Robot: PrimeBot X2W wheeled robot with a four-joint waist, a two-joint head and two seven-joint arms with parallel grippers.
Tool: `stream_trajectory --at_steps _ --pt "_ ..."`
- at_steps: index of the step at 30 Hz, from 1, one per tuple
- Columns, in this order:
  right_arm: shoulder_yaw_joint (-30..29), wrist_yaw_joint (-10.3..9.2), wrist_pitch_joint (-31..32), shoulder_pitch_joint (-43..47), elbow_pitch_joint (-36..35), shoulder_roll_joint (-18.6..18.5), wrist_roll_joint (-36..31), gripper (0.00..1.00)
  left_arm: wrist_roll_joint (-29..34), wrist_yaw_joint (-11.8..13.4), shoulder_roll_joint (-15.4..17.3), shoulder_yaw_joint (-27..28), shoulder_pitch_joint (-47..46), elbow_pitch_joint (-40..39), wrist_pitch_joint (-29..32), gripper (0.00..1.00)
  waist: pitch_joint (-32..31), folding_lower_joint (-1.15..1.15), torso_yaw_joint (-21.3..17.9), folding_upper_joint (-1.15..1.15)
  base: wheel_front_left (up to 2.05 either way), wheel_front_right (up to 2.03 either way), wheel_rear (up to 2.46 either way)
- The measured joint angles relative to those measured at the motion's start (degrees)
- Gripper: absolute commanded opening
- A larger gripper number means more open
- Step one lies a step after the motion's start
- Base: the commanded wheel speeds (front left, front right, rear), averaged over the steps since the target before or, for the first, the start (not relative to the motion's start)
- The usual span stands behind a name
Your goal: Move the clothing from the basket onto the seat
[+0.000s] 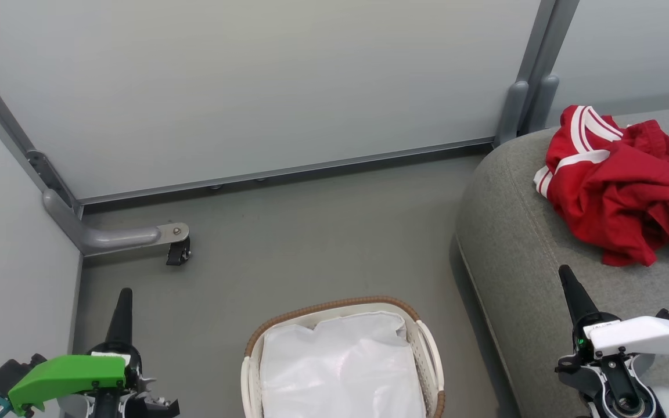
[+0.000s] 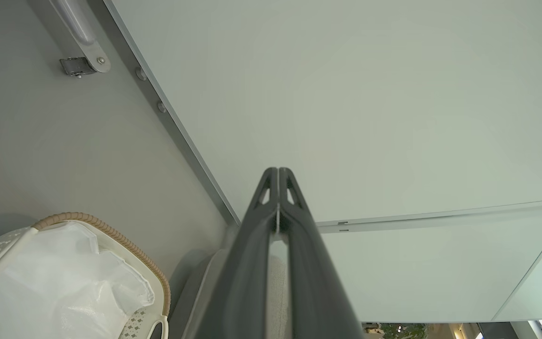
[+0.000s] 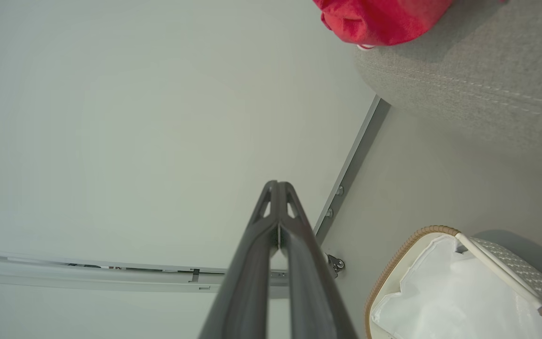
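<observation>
- Both pairs of fingers are pressed together and empty: left gripper (image 1: 125, 296) near left, right gripper (image 1: 564, 271) near right.
- The clothing (image 1: 619, 191) lies heaped on the seat (image 1: 514, 261), far right; the basket (image 1: 334, 303) holds its white liner (image 1: 340, 366).
- I judge the transfer finished; next I just check the basket.

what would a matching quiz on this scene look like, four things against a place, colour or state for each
Things:
1 clothing
2 basket
3 seat
4 left gripper

Descriptions:
a shut, holding nothing
b grey, on the robot's right
c on the floor, white liner inside
d red, crumpled in a heap

Pairs: 1-d, 2-c, 3-b, 4-a
</observation>
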Motion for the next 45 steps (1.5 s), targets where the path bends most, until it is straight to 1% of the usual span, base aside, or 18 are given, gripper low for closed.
stream_trajectory --at_steps 34,45 --pt "-1.8 -0.02 3.8 0.1 -1.9 -0.1 14.8 0.00 -12.2 0.0 0.0 1.5 -1.8 -1.3 3.8 0.00 0.1 0.00 0.1 0.00 0.00 0.00 0.00" --pt "-1.8 -0.02 3.8 0.1 -2.0 -0.1 14.8 0.00 -12.2 0.0 0.1 1.6 -1.8 -1.3 3.8 0.00 0.1 0.00 0.1 0.00 0.00 0.00 0.00"
